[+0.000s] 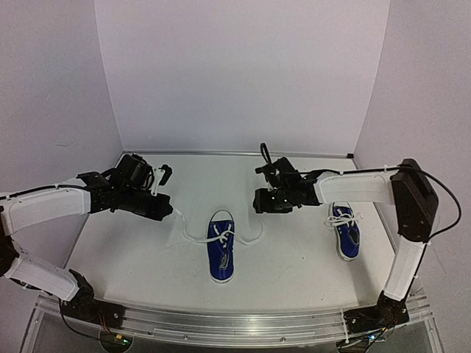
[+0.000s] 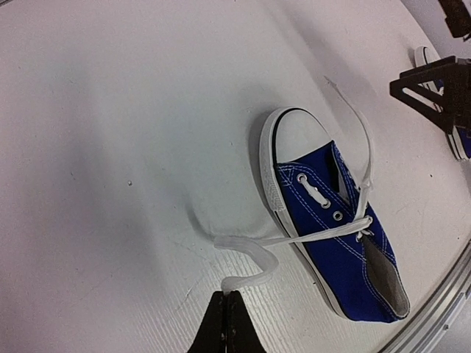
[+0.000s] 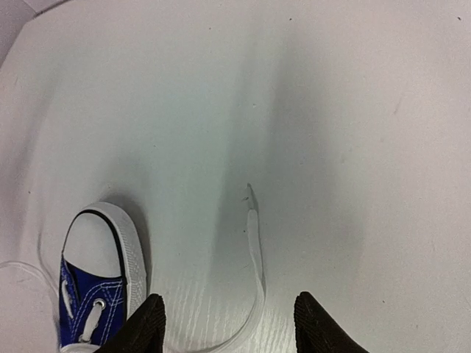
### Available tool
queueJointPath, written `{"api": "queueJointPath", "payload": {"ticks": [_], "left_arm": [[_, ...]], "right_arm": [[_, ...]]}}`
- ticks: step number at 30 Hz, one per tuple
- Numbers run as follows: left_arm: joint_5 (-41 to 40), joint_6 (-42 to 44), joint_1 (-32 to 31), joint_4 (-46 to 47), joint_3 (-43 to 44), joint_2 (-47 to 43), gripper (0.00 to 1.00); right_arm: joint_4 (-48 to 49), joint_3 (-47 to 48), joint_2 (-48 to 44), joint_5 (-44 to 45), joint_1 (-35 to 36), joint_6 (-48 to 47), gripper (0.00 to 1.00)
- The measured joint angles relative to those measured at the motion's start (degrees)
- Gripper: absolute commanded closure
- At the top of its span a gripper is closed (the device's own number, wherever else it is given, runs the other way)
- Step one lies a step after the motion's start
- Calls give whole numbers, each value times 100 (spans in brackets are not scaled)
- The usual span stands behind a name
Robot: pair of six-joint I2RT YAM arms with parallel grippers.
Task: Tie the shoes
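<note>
Shoes: centre shoe (image 1: 221, 256) mid-table, toe pointing far, laces untied and trailing out both sides. Second shoe (image 1: 344, 232) near right edge of table (image 1: 294, 272) (lace state too small to tell). Left gripper (image 2: 224, 296) left of centre shoe, jaws pinched together on end of left lace (image 2: 239, 244), which curls slack back to eyelets. Right gripper (image 3: 229, 298) just far-right of centre shoe, fingers (image 3: 143, 327) spread apart. Right lace (image 3: 255, 250) lies flat on table between them, ungripped.
</note>
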Motion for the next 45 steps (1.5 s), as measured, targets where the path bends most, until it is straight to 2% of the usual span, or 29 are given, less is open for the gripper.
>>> {"api": "queueJointPath", "payload": {"ticks": [8,14,16,17,19,20,25,29,38,41,45], "left_arm": [[45,43,0,17,11,53,100],[43,128,0,16,67,53,100],[43,138,0,16,88,56,100],[43,142,0,16,95,59,100],[43,149,0,14,118,71,100],[43,151,0,14,133,81,100],[68,210,0,13,208,88,100],[193,301,54,14,346,62,100],[182,351,471,-164,755,-535,100],[44,335,492,-229,832,-811,100],[21,330,548,-290,848,-1126,100]], "right_arm": [[-368,869,1284,-324,-35,-539,51],[-540,1060,1627,-318,-52,-669,55],[-550,1093,1657,-281,-52,-699,63],[-556,1108,1672,-268,-52,-712,70],[-550,1138,1709,-221,-53,-744,92],[-548,1152,1724,-192,-54,-763,98],[-566,1101,1683,-139,-113,-786,100],[-795,610,1041,-9,-209,-805,100],[-702,322,-1710,317,-573,-901,100],[-649,246,-2189,382,-600,-934,100],[-655,-30,-2336,382,-602,-936,100]]}}
